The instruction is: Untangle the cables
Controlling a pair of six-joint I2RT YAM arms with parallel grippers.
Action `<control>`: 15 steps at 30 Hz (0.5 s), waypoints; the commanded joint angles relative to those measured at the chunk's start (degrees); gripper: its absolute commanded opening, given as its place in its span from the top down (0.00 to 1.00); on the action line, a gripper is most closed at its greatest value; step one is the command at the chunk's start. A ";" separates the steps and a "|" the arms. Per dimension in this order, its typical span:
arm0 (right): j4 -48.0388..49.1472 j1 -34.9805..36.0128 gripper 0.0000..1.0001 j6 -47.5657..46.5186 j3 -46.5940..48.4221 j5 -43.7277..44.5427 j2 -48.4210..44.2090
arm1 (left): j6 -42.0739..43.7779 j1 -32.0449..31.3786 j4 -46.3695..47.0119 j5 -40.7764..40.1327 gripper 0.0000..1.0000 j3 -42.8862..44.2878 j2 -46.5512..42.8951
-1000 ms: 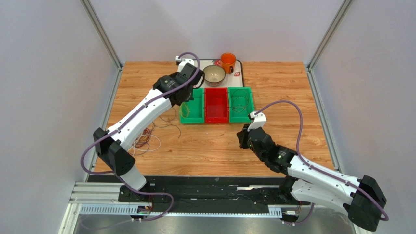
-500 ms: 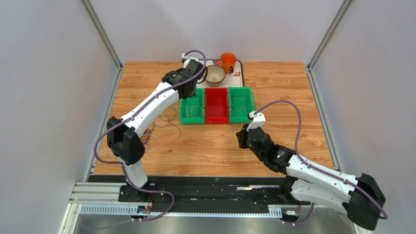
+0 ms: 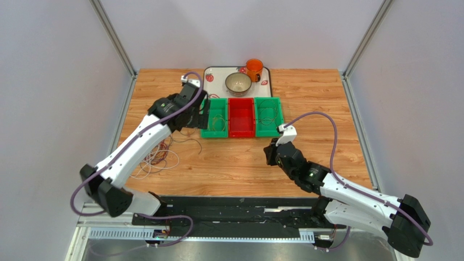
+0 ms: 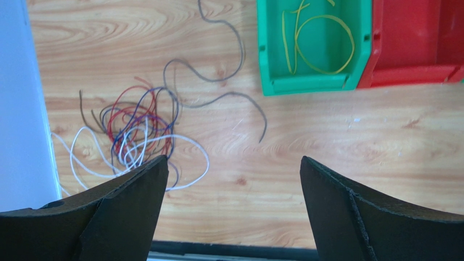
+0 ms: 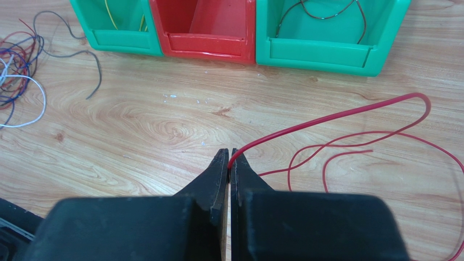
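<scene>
While right end effector (image 5: 229,154) pinches red cable (image 5: 348,113) end, left end effector (image 4: 233,163) hangs wide open above cable tangle (image 4: 133,133) on bench (image 4: 337,136).

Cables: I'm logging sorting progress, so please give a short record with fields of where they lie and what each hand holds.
tangled bundle: on the table, outside the bins
loose grey cable: on the table, between the bundle and the left green bin
left green bin: holds yellow cable
red bin: no cable seen
right green bin: holds dark cable
left hand: open, empty, above the table
right hand: shut on red cable
</scene>
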 commanded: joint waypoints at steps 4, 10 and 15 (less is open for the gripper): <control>1.08 -0.22 1.00 0.49 -1.25 0.36 -6.01 | -1.02 0.31 -4.85 3.04 0.04 -16.40 -17.02; -8.48 -0.05 1.00 -8.02 13.92 -9.58 -3.39 | -1.63 0.31 -1.69 -1.09 0.03 -24.69 -31.00; -23.00 -0.05 1.00 -15.07 36.34 -14.23 6.18 | -0.84 0.22 3.76 -2.06 0.03 -28.72 -40.32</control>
